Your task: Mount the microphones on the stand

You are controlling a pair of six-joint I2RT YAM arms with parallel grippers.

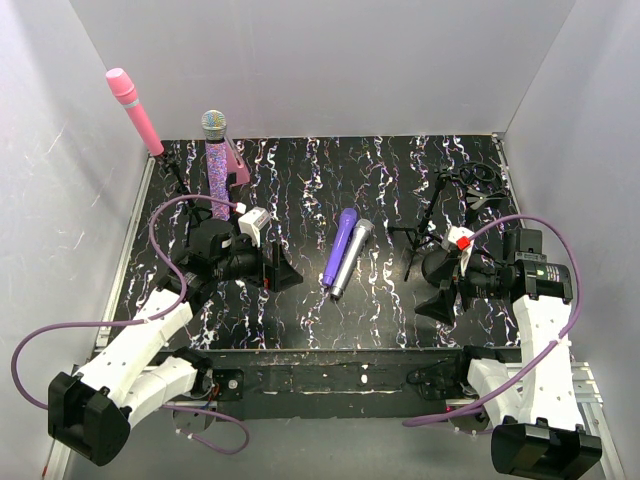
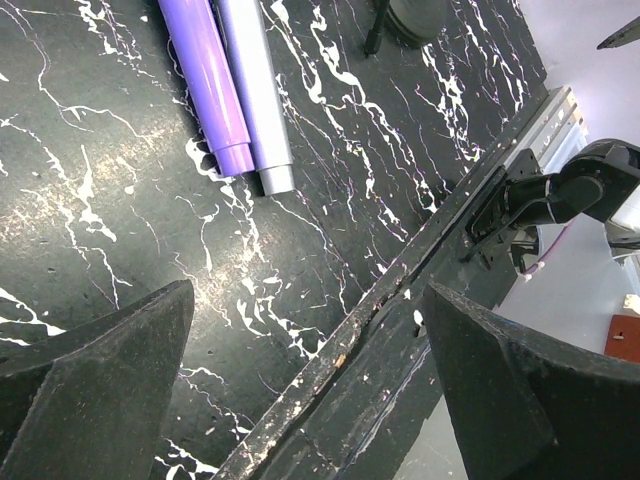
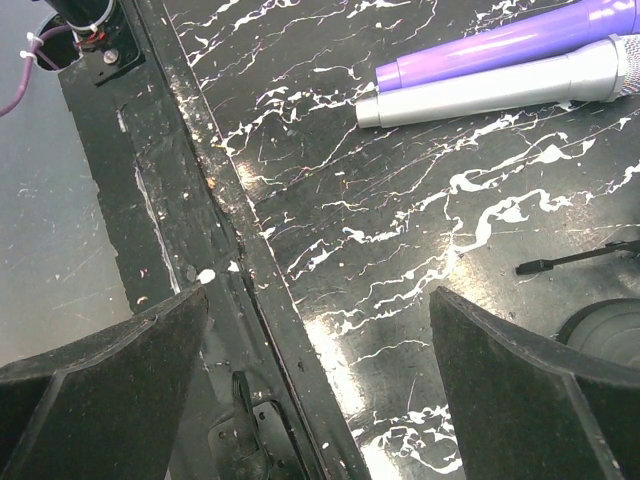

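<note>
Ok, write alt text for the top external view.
A plain purple microphone and a silver-grey microphone lie side by side, loose, in the middle of the black marbled table. A pink microphone and a glittery purple microphone stand raised at the far left. The left arm's fingers and the right arm's fingers flank the loose pair, open and empty.

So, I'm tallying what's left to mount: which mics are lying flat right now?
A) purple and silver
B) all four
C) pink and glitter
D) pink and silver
A: the purple mic and the silver mic lie flat side by side, while the pink mic and the glitter mic stand raised at the back left.
</note>
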